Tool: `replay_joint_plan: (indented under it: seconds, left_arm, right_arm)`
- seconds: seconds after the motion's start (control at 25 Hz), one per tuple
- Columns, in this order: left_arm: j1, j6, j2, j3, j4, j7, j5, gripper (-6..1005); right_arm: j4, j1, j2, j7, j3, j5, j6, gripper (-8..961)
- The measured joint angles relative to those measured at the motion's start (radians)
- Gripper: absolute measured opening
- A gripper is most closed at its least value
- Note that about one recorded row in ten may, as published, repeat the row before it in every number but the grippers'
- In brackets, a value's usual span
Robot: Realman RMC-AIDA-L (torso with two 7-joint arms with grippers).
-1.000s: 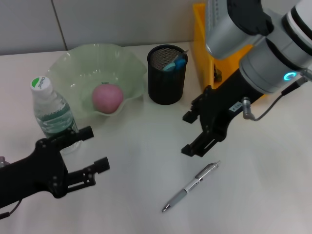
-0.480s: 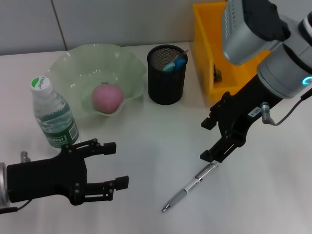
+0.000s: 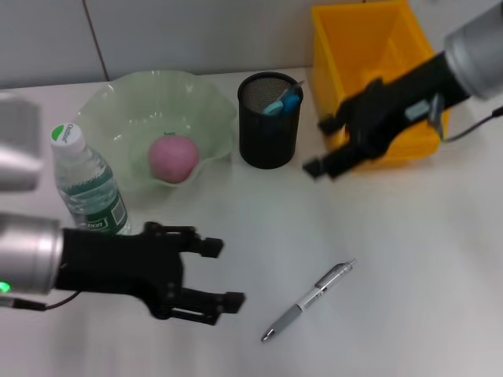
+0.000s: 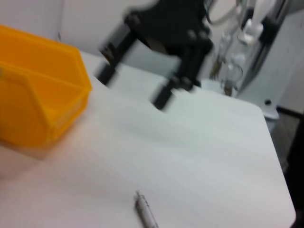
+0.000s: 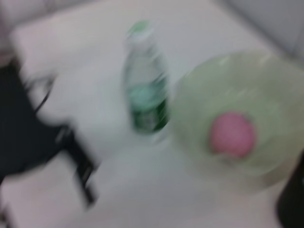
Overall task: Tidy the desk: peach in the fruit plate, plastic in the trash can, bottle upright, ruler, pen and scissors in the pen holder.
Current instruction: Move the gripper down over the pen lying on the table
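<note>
The silver-grey pen (image 3: 308, 301) lies on the white desk (image 3: 409, 259), and its end also shows in the left wrist view (image 4: 146, 213). My left gripper (image 3: 228, 273) is open just left of it, low over the desk. My right gripper (image 3: 316, 146) is open in front of the yellow trash can (image 3: 377, 47), right of the black mesh pen holder (image 3: 269, 129). The blue scissors (image 3: 283, 102) stand in the holder. The pink peach (image 3: 173, 156) sits in the green fruit plate (image 3: 118, 94). The bottle (image 3: 86, 184) stands upright. The ruler and the plastic are hidden.
The left wrist view shows the trash can (image 4: 38, 104) and my right gripper (image 4: 134, 88) farther off. The right wrist view shows the bottle (image 5: 145, 95), the peach (image 5: 232, 134), the plate (image 5: 266, 80) and my dark left arm (image 5: 42, 142).
My left gripper has swung right across the desk towards the pen. My right gripper has pulled back from the pen to the front of the trash can.
</note>
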Motion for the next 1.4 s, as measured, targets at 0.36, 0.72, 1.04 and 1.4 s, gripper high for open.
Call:
replay_joint_plan:
  seconds: [0.36,0.72,1.04,1.4]
  left_arm:
    - [-0.221,-0.018,-0.005,0.208,0.052,-0.430,0.218,843]
    - [-0.385,-0.079,-0.013,0.293,-0.070,-0.636,0.285,842]
    - [-0.457,-0.149,-0.014,0.367,-0.145,-0.722,0.305,842]
    - [-0.497,-0.250,-0.014,0.517,-0.194,-0.823,0.304,843]
  right_arm:
    - [0.004,-0.031,-0.005,0.050,0.174,0.126,0.054,798]
    - [-0.003,-0.045,-0.025,0.052,0.274,0.147,0.051,798]
    - [0.005,-0.085,-0.045,0.047,0.304,0.264,0.060,798]
    - [0.004,-0.086,-0.048,0.030,0.300,0.275,0.062,798]
